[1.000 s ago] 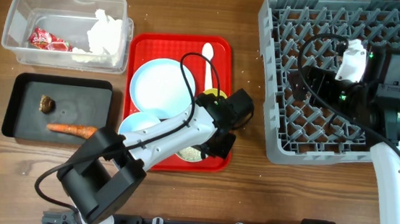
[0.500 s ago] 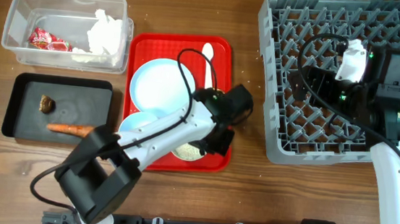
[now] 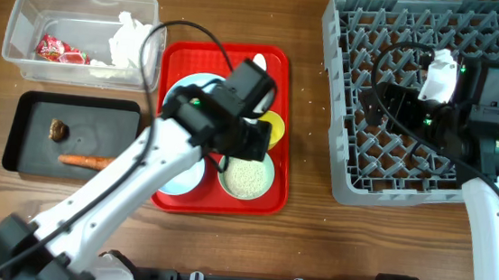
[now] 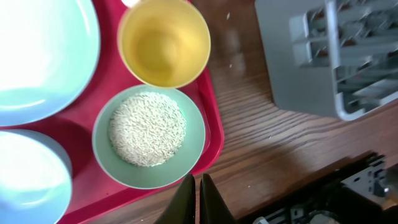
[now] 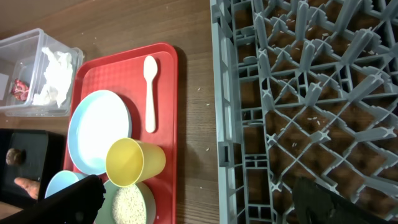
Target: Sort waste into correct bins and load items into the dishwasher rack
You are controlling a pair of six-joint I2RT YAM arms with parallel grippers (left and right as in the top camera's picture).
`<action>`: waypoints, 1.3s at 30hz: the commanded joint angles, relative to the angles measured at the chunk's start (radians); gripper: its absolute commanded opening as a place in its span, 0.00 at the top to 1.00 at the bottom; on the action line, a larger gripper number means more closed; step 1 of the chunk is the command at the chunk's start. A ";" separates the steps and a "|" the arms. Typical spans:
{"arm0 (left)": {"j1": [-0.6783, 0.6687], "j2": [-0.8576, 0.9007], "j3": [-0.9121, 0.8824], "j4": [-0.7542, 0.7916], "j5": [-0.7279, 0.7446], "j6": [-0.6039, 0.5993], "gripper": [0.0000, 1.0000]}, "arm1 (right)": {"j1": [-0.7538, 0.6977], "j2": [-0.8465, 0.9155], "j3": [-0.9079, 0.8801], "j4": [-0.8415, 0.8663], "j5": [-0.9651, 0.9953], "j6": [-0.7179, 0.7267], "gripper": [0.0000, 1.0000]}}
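Note:
My left gripper (image 4: 198, 188) is shut and empty, hovering above the red tray (image 3: 279, 61). Just below it sit a bowl of white rice (image 4: 148, 137) and the yellow cup (image 4: 164, 42). The light blue plate (image 4: 37, 56) and a second bowl (image 4: 25, 180) lie to the left. A white spoon (image 5: 149, 93) rests at the tray's far end. My right gripper (image 5: 199, 205) stands wide open over the grey dishwasher rack (image 3: 439, 48), holding nothing.
At far left, the clear tub (image 3: 25, 12) holds a white napkin (image 3: 131, 39) and a red wrapper (image 3: 58, 51). In front of it, the black tray (image 3: 26, 107) holds a carrot (image 3: 89, 160) and a brown scrap (image 3: 57, 129). Bare wood separates red tray and rack.
My left arm has risen from the tray's front right corner and swung back over the plate, uncovering the rice bowl and yellow cup. The right arm has not moved.

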 commanded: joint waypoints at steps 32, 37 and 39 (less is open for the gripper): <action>-0.202 0.430 0.034 -0.065 -0.109 0.106 0.96 | 0.002 0.006 0.010 0.000 0.010 -0.011 0.00; -0.177 0.312 0.147 -0.163 -0.114 0.084 0.96 | 0.002 0.006 0.010 -0.001 0.010 -0.011 0.00; -0.156 0.262 0.156 -0.161 -0.115 0.080 0.96 | 0.002 0.006 0.010 -0.001 0.010 -0.011 0.00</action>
